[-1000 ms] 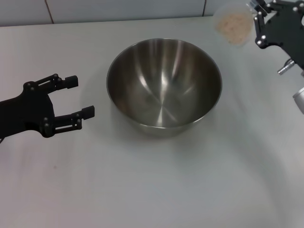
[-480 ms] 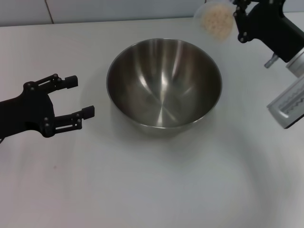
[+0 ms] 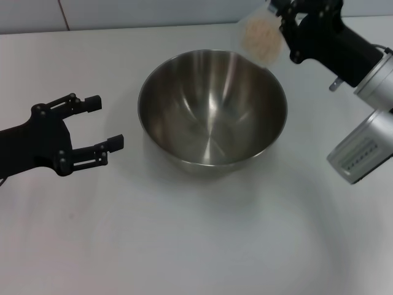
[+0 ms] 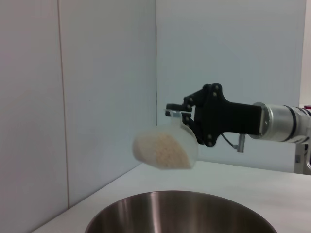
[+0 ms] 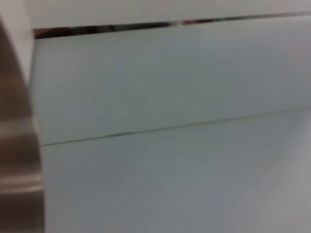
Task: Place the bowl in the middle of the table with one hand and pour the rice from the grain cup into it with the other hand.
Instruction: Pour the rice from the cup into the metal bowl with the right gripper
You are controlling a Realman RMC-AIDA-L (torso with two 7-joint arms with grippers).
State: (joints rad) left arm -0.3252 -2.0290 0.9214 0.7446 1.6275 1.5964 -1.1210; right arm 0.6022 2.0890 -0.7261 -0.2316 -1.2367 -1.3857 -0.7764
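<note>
Bowl sits mid desk, empty. Cup w/ rice tilted above bowl's far right rim, clamped in right gripper jaws. Left gripper just left of bowl, not touching, jaws apart, holding nothing.

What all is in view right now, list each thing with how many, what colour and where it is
bowl: one, shiny steel, middle of the table, empty
grain cup: one, clear, tilted in the air over the bowl's far right rim
rice: one pale cream heap, inside the tipped cup
table: one, white, under everything
wall panels: pale grey, behind the table
left gripper: one, black, open, left of the bowl and apart from it
right gripper: one, black, holding the cup at far right
</note>
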